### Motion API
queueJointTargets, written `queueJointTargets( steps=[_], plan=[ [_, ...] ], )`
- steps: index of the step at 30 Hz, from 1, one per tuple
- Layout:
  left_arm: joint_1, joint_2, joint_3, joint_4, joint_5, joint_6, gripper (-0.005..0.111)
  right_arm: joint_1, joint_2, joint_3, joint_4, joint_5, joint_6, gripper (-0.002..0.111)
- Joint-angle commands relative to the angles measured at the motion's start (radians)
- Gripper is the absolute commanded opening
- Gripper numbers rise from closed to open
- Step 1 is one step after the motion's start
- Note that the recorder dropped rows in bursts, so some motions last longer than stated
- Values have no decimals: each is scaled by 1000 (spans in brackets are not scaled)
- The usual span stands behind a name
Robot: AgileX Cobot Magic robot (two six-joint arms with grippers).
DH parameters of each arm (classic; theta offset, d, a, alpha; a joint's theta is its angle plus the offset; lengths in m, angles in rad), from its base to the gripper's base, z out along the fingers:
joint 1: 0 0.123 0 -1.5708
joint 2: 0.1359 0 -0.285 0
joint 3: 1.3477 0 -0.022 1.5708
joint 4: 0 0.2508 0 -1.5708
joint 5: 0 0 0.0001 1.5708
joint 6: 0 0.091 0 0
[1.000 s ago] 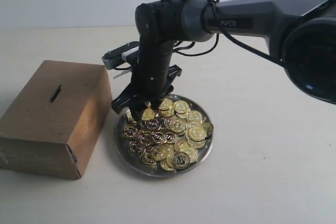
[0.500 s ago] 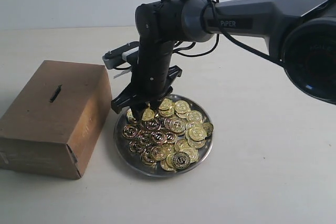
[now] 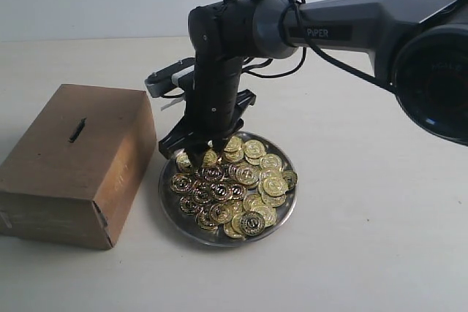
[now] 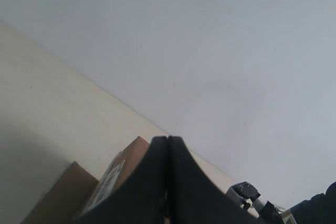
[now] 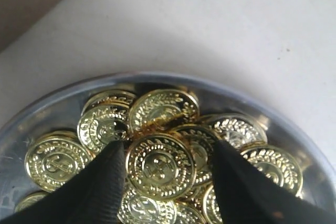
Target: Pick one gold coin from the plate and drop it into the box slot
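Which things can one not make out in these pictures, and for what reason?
Right wrist view: whether the right gripper clamps the gold coin between its fingers; contact unclear.
Exterior view: the rim of the plate behind that gripper, hidden by its body.
Left wrist view: most of the box, cut off by the lower edge and covered by the shut left gripper.

The right gripper (image 3: 205,154) has gone down a little bit toward the pile of gold coins (image 3: 234,188). It has also slid a tiny way to the side, away from the box (image 3: 73,166). The grey camera (image 3: 170,77) on its wrist sits a bit lower too.
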Motion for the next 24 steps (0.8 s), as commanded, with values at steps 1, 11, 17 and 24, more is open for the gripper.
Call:
queueJointTargets(
  steps=[1,11,17,24],
  plan=[
    [-5,-6,0,-2,-6,3,0,30,0,-10,-81,-3,26,49],
    [-5,-6,0,-2,-6,3,0,34,0,-10,-85,-14,28,49],
    [-5,-6,0,-2,-6,3,0,34,0,-10,-76,-14,33,49],
    [-5,-6,0,-2,-6,3,0,34,4,-10,-80,-14,47,49]
  ],
)
